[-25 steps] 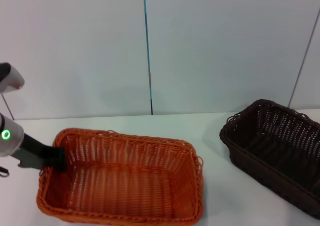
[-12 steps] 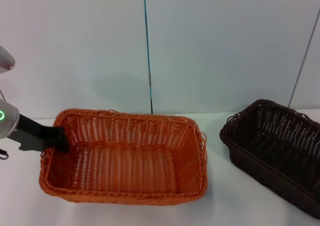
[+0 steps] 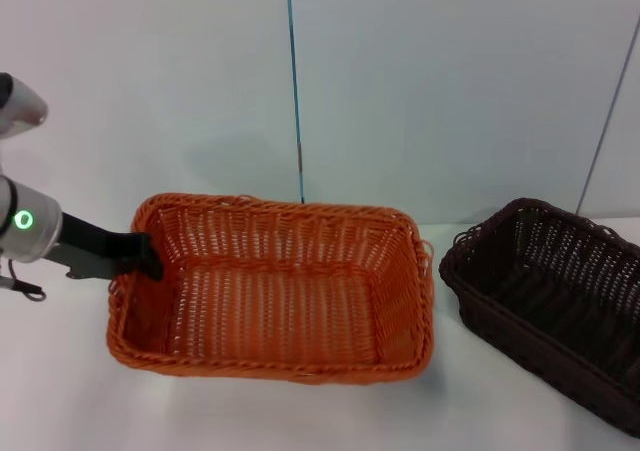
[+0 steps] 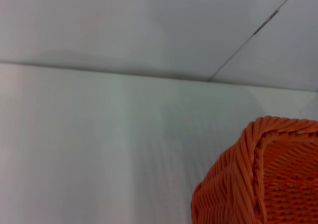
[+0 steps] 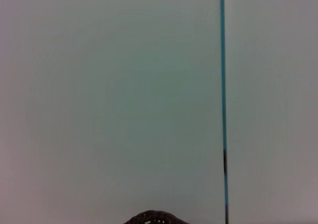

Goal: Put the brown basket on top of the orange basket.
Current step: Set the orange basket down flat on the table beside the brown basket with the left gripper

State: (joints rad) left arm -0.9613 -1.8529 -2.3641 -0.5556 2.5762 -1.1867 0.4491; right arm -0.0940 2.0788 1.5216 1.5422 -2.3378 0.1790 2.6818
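Observation:
The orange basket (image 3: 285, 306) is held up left of centre in the head view, its open top tilted toward me. My left gripper (image 3: 146, 257) reaches in from the left and is shut on the basket's left rim. A corner of the orange basket (image 4: 263, 184) fills one corner of the left wrist view. The brown basket (image 3: 560, 311) rests on the table at the right, only a narrow gap from the orange one in the head view. The right wrist view catches only a sliver of the brown basket's rim (image 5: 155, 218). My right gripper is out of view.
The brown basket is on a white table (image 3: 60, 401) that ends at a pale wall with a thin vertical blue line (image 3: 293, 81). The brown basket runs past the right edge of the head view.
My left gripper has lifted the orange basket and carried it to the right, closing most of the gap to the brown basket. The brown basket has not moved.

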